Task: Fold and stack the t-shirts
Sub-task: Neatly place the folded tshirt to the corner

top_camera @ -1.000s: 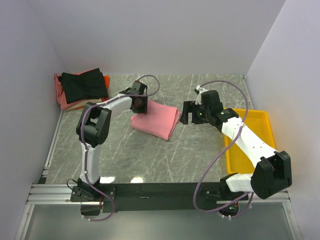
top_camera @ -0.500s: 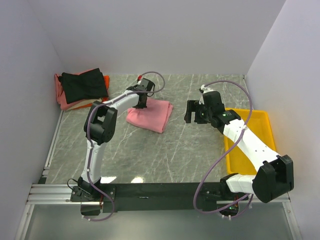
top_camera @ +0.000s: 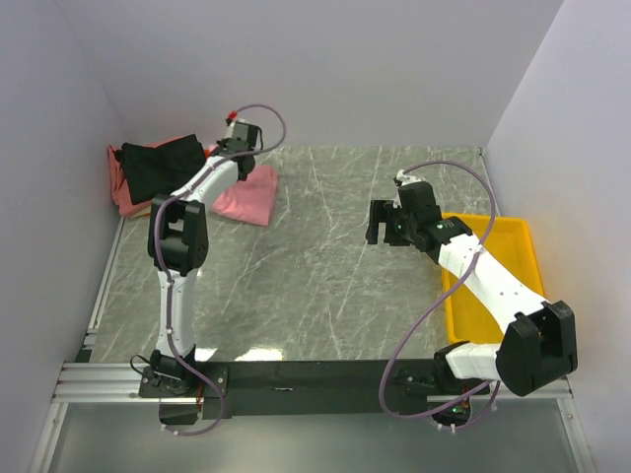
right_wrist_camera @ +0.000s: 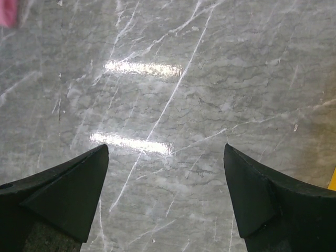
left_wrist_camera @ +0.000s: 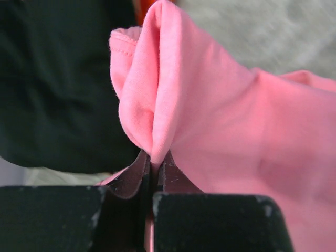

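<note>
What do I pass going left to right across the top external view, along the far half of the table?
black t-shirt → salmon-pink t-shirt → right gripper → yellow bin

Grey marble table point(top_camera: 325, 286) is carrying three items — a shirt pile point(top_camera: 163, 168) sitting in the far left corner, a folded pink shirt point(top_camera: 248, 194) beside it, a yellow bin point(top_camera: 515, 241) at the right edge.
</note>
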### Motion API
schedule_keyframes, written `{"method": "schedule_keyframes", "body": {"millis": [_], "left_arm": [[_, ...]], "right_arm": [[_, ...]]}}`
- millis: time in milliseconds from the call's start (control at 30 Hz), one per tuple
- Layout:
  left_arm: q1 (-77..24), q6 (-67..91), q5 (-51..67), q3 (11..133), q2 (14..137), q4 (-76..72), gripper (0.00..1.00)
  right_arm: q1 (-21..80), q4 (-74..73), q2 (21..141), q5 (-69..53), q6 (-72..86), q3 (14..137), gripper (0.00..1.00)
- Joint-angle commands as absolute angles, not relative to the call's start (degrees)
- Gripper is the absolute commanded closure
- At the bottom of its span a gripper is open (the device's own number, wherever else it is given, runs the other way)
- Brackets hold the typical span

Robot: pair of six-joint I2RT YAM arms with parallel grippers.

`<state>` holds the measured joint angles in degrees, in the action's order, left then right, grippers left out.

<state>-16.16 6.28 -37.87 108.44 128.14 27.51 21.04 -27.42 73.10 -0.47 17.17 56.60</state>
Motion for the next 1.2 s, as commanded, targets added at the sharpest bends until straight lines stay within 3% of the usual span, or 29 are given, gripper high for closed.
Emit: {"method": "schedule_keyframes", "body": {"millis": [0,367,767,1167], "left_arm": [[-14.24,0.62,-40.17,113.64,123.84,22.59,1.00],[-8.18,-8.17,-38.41,123.82,123.14,20.30,0.99],[-4.84,-8.17,-33.49,122.69,117.34,17.31,1.00],[2.54,-8.17,-27.60,120.24,119.17,17.49,0.99]], "right_arm": [[20.39,-25.84,73.65,0.44,17.67,56.51,0.04],[19.51,-24.52,71.98,1.32,18.02,55.63,0.03],[19.34,-23.55,74.09,0.18,18.28,56.25,0.03],[19.34,-24.26,74.88,0.97,18.11,56.69,0.03]]}}
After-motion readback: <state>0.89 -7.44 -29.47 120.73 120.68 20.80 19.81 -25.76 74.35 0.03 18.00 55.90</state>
